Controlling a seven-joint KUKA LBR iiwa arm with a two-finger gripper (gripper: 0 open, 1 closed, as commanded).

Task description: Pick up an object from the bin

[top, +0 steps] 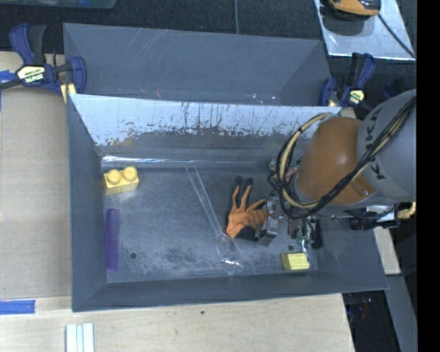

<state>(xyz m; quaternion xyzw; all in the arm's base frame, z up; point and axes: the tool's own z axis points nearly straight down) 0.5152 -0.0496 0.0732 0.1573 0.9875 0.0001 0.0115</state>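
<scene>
Orange toy figure (240,215): position? (M. asking)

K.: Reference is the yellow two-stud brick (121,179), which sits on the floor of the grey bin (84,196). The figure lies well to the right of the brick and a little lower in the view, flat on the floor. It has a limp orange body with thin limbs, and two dark prongs show at its upper end.

M.: Note the rest, left to right.

K.: A purple stick (111,237) lies just below the brick, slightly to its left, lengthwise along the side wall and apart from the brick. The brick itself is upright, studs up. Next comes floor with a long clear item lying on it, then the figure.

M.: Gripper?

K.: The gripper (270,229) is further right of the brick than the figure and at about the figure's level. It is down at the floor, hard against the figure's right edge. The two look to be touching. I cannot tell how far the claw is open. Its tip is dark and cluttered, so I also cannot tell whether it has hold of the figure.

M.: Anything beyond it?

K.: A small yellow block (295,261) lies furthest right of the brick and lowest in the view, just below the gripper. Above them is the arm's orange cover (330,167), looped with black and yellow cables (297,141).
</scene>
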